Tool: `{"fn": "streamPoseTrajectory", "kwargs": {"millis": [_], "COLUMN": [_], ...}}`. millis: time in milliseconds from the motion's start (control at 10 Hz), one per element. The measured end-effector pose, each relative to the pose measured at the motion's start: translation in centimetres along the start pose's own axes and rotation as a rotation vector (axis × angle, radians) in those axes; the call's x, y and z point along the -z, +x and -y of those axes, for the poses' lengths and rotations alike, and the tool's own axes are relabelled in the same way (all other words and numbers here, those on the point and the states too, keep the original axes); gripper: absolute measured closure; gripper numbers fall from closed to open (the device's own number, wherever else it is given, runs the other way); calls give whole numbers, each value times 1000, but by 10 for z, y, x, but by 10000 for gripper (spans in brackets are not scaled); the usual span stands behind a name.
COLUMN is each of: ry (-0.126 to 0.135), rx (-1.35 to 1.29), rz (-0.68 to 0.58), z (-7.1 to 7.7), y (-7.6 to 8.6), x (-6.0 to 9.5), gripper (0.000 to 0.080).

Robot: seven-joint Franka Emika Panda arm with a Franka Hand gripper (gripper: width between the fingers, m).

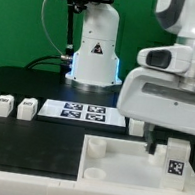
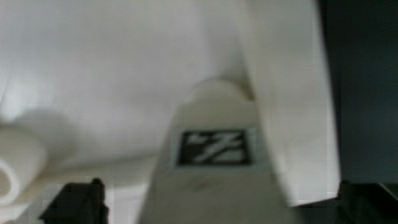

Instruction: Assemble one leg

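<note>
A leg, a small white block with a black-and-white tag, stands upright at the right end of the large white square piece. My gripper hangs right over it. In the wrist view the leg rises between my two dark fingertips, with a gap on each side. The gripper is open and holds nothing. The leg's foot and how it meets the white piece are hidden.
Two more legs stand on the black table at the exterior view's left. The marker board lies in front of the arm's base. Raised sockets sit on the white piece.
</note>
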State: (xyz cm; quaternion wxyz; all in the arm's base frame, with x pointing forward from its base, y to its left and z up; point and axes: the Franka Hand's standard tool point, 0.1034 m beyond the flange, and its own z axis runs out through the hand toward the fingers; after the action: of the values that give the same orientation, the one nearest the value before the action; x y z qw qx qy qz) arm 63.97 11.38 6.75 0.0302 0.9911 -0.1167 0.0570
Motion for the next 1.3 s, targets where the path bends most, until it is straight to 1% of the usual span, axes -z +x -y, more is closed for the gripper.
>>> {"fn": "streamPoseTrajectory", "kwargs": {"millis": [100,200,300,400,600,700,800,900,1000,1100,1200,1300], "ry": [0,0,4,5,7,4,-16,-17,-2,23,43,35], "rx": [-21,-25,-126,-219,-447,-581,-783,-985,-1153,-1271,-1517,-1613], "rz": [0,0,2,4,1,-3,26,54,62,44,20,8], "z": [1,0,1,2,2,2,0,-2,-1,2,3,4], "y": [-1,0,-1,-1,0,4,4,5,3,1,-3,-4], "x": [0,0,0,-1,-3,-3,-3,-3,-4,-4,-4,-3], "gripper": [180,365,365,507,507,507,507,507,507,506,505,505]}}
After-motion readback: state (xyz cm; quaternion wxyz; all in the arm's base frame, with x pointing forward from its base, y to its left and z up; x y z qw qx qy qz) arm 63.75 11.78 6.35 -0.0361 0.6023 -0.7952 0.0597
